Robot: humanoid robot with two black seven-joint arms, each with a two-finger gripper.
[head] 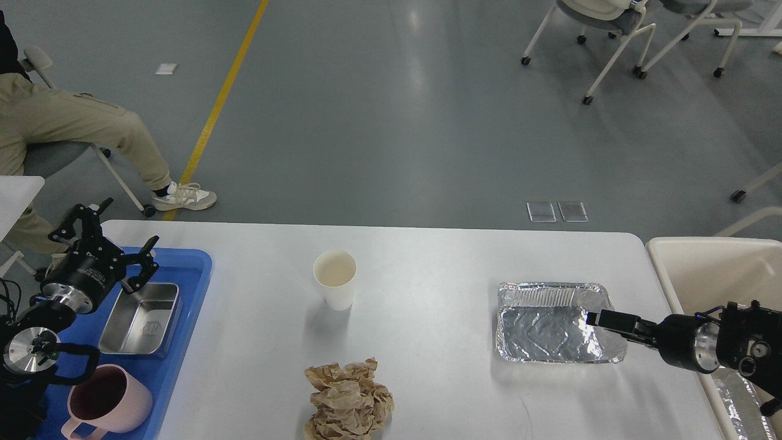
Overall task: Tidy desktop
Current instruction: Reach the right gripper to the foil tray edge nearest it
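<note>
Left gripper (104, 244) open, right gripper (595, 319) closed

Grey floor and scattered seating beyond the table

A smooth grey floor (379, 122) is crossed by a yellow line (221, 101), and overhead light is reflected in it. White-legged wheeled chairs (617, 36) are seen at the upper right. At the left, a person in khaki trousers (67, 128) is seated on a chair. Two clear floor plates (556, 211) are set near the table edge.

On the tabletop (427, 256): foil tray (553, 324) at my right end effector (591, 318); cup (335, 278) and crumpled paper (348, 400) left of it; metal box (142, 318) beside my left end effector (116, 244).
</note>
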